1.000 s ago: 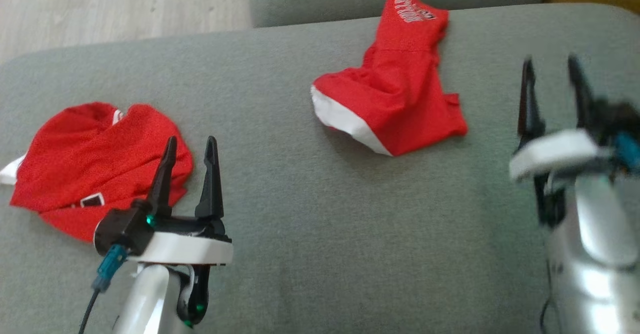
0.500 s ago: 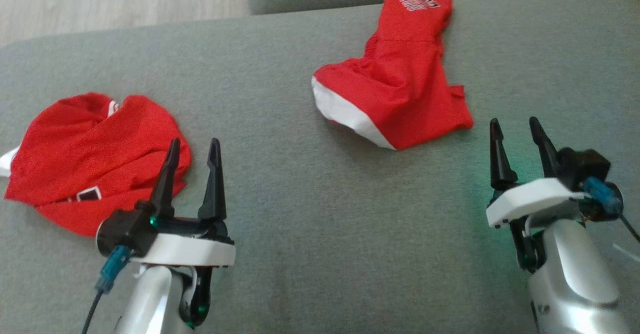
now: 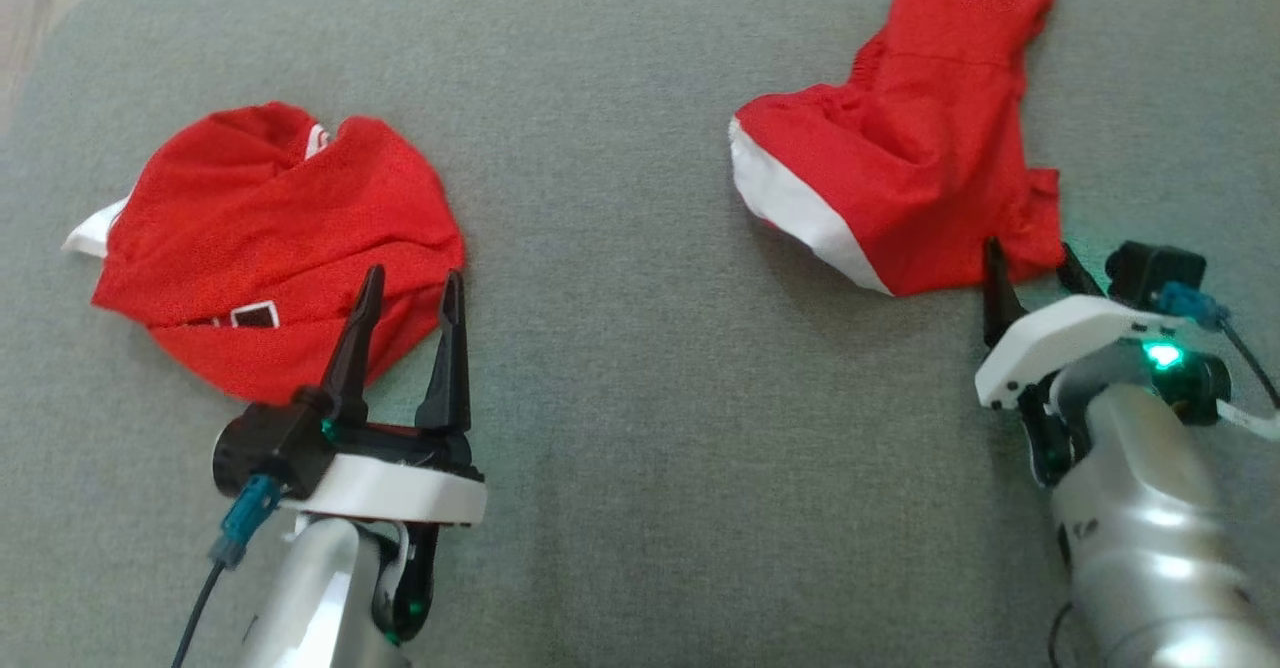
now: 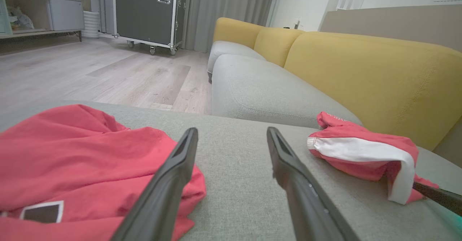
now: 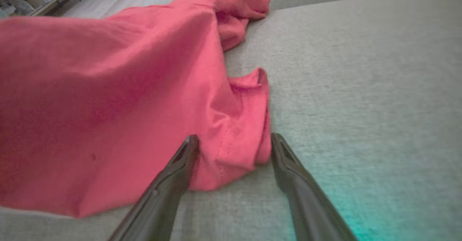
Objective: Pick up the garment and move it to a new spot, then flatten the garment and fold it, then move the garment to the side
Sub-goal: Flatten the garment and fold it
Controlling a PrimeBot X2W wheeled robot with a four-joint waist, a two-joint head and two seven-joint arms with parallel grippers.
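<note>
Garment [image 3: 900, 178] at the upper right of the frame lies just ahead of my right end effector [image 3: 1028, 253], open around its near corner, gripping nothing; this arm is nearer.

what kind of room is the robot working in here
Most likely a living room, or a lab set up like one: a grey sofa with yellow back cushions, a pale wood floor, long curtains and a wheeled equipment case.
</note>
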